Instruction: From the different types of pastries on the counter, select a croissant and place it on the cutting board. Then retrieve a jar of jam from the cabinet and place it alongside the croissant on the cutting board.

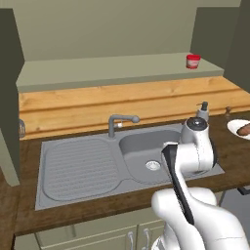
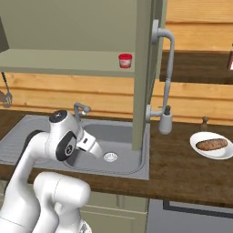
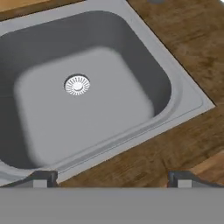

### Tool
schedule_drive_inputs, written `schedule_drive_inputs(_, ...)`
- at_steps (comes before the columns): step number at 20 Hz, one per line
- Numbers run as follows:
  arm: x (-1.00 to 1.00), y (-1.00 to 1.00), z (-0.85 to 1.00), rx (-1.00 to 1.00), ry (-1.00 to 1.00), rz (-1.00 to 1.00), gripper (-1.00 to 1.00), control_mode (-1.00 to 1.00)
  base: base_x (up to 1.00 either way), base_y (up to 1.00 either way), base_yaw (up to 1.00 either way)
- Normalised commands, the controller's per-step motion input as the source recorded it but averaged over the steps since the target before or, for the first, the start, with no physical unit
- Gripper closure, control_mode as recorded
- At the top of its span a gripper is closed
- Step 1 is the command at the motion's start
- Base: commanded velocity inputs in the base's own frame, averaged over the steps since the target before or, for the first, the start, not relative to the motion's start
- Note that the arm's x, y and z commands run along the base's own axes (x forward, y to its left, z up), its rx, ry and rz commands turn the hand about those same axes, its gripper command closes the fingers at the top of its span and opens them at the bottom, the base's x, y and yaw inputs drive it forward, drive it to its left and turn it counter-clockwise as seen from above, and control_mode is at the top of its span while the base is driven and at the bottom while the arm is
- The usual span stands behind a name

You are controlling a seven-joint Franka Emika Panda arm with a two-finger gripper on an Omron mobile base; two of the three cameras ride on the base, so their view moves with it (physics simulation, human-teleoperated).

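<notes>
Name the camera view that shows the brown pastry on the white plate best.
The right base view: the brown pastry lies whole on its white plate, on the counter right of the sink. The left base view cuts pastry and plate at its right edge. The hand view looks down into the sink basin.

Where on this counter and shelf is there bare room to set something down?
Free: the ribbed drainboard left of the sink basin; the cabinet shelf left of the red jam jar; the counter in front of the plate. Crowded: behind the basin, around the faucet and soap dispenser.
</notes>
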Motion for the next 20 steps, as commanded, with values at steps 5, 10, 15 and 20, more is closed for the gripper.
schedule_drive_inputs(5, 0.0, 0.0, 1.0, 0.0, -0.53, 0.0, -1.0, -1.0, 0.0, 0.0, 0.0)
schedule_drive_inputs(10, 0.0, -0.01, 1.0, 0.0, -0.52, 0.0, -1.0, -1.0, 0.0, 0.0, 0.0)
schedule_drive_inputs(15, 0.0, 0.0, 1.0, 0.0, -0.43, 0.0, -1.0, -1.0, 0.0, 0.0, 0.0)
schedule_drive_inputs(20, 0.0, -0.07, 1.0, -0.02, -0.14, -0.03, -1.0, -1.0, 0.0, 0.0, 0.0)
